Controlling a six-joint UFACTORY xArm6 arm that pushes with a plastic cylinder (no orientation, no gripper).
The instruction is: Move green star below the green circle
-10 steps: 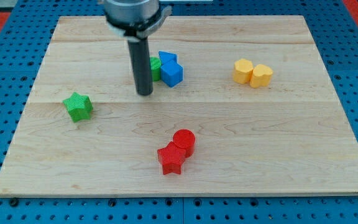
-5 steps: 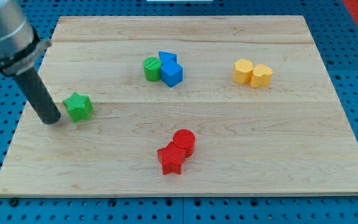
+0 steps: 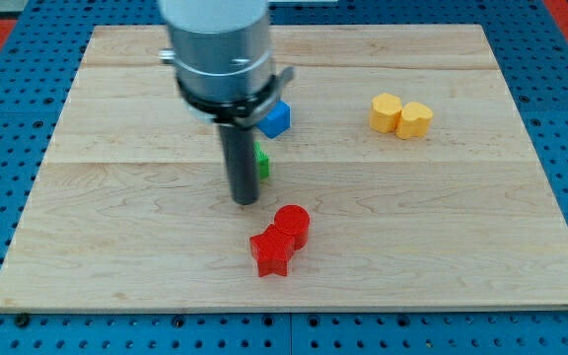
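Observation:
My tip (image 3: 246, 200) rests on the board near the middle, just above and left of the red blocks. The green star (image 3: 261, 163) shows only as a sliver at the right side of the rod, touching or nearly touching it. The green circle is hidden behind the arm. A blue block (image 3: 276, 118) peeks out right of the arm, above the green star; a second blue block seen earlier is hidden.
A red circle (image 3: 292, 223) and a red star (image 3: 271, 252) sit together below my tip. Two yellow blocks (image 3: 400, 115) lie at the upper right. The wooden board (image 3: 461, 227) sits on a blue pegboard.
The green star has moved from the left side of the board to the middle, below the blue blocks. My tip followed it to the right and now stands at its left.

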